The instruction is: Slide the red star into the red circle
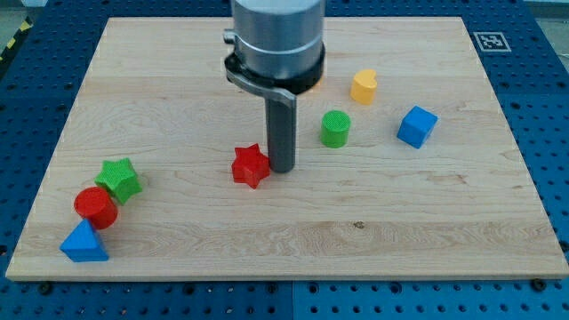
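Resting against the right side of the red star (251,165), my tip (282,169), a bare rod holding nothing, risks glancing off a point and steering it into the green star (119,179) beside the red circle (95,207) at lower left.

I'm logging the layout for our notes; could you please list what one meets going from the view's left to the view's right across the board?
Blue triangle → red circle → green star → red star → my tip, just right of the red star → green cylinder → yellow block → blue cube.
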